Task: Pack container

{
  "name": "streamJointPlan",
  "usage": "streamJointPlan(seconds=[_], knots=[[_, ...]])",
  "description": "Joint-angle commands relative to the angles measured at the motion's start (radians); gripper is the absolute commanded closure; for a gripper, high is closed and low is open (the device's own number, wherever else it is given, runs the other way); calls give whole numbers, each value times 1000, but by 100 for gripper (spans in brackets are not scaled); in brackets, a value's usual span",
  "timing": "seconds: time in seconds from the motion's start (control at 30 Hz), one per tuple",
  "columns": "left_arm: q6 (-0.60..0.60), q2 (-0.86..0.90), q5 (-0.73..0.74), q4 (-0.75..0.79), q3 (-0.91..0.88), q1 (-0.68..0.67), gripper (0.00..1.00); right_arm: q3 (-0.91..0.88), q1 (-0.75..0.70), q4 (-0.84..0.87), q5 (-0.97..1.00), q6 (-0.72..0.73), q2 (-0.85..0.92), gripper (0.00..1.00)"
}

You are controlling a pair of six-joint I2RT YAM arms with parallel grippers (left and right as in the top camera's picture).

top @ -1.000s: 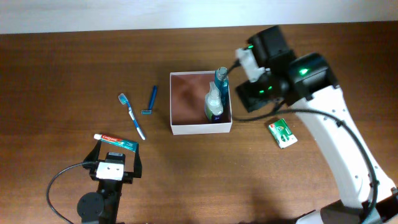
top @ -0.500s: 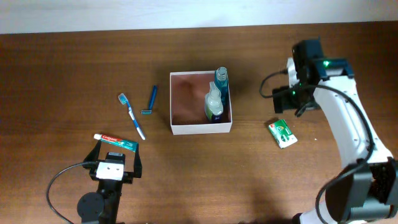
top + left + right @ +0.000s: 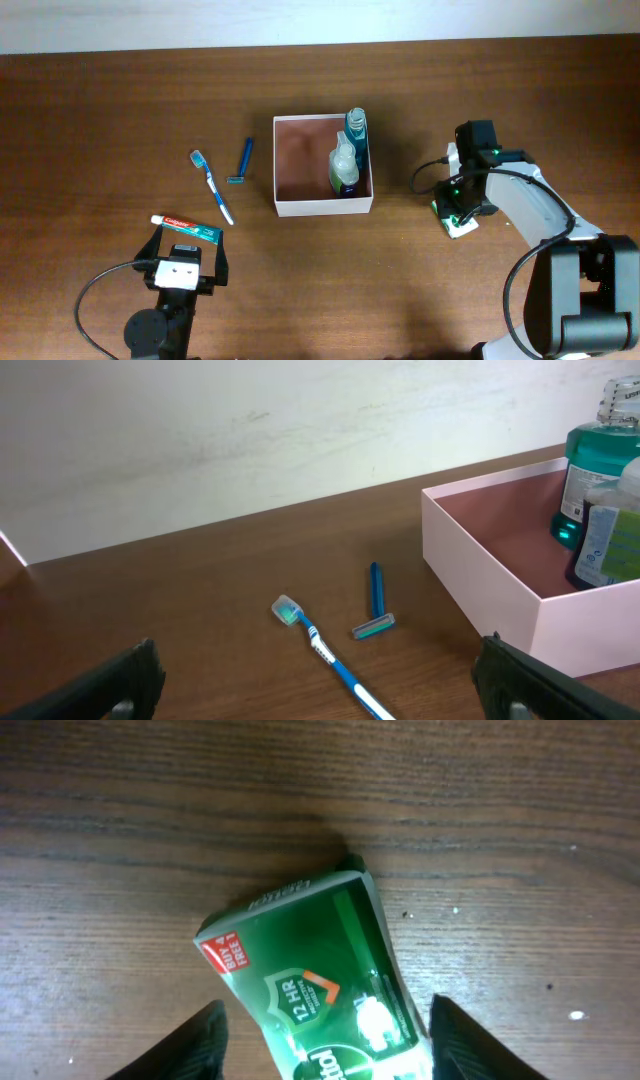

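Observation:
The container, a white-walled box with a reddish-brown inside, sits mid-table with a teal mouthwash bottle and a clear bottle along its right wall. Right of it lies a green soap packet. My right gripper hangs straight over that packet. Its fingers straddle the packet with a gap on each side, so the right gripper is open and touching nothing. My left gripper stands wide open at the front left, just in front of a toothpaste tube.
A blue toothbrush and a blue razor lie left of the container. The left wrist view shows the toothbrush, razor and container wall ahead of the left gripper. The table's far edge meets a pale wall.
My right arm has swung away from the container's right side, moving right and down over the green packet. Its jaws have narrowed. The left arm has not moved.

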Motion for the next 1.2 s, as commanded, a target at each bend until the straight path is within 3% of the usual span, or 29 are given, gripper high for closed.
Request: streamJointPlan(seconds=[0.0,0.63,1.17], knots=[[-9,-7,-7,0,-5,3,0,-32,-6,35,-5,-10,1,47],[-9,-7,-7,0,-5,3,0,-102,-6,130,-5,-10,1,47],[-9,-7,-7,0,-5,3,0,-102,-6,131,-44,-6,1,73]])
